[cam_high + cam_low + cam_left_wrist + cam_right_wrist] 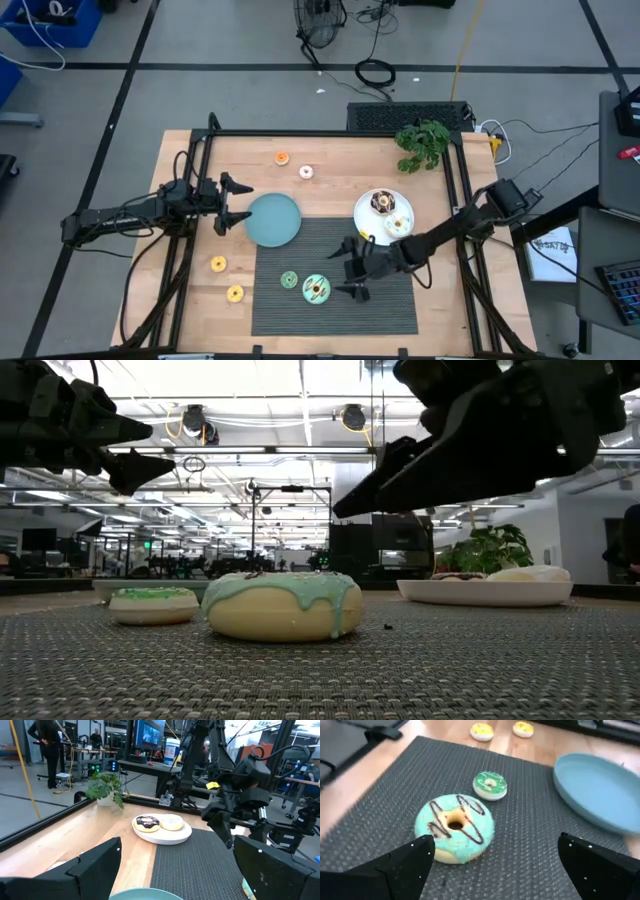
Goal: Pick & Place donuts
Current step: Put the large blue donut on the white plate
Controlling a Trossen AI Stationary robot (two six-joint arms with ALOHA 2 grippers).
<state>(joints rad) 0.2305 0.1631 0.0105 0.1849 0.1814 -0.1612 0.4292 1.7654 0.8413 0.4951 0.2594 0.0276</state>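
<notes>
My right gripper [353, 268] hovers open over the dark mat, just right of a mint donut with brown stripes [317, 290] [454, 827] lying flat there. A small green donut [289, 280] [490, 785] lies on the mat beside it. Two yellow donuts [218, 264] [235, 294] rest on the wood near the left edge. An orange donut [282, 157] and a white one [306, 172] sit near the far edge. A chocolate donut [147, 822] and a white-iced donut [172, 822] lie on the white plate [361, 215]. My left gripper [235, 203] is open beside the teal plate [275, 221].
A potted plant [424, 143] stands at the far right corner of the table. The dark mat [390, 310] covers the near middle. Black frame rails [200, 180] run along the table's left and right sides. People stand in the room beyond.
</notes>
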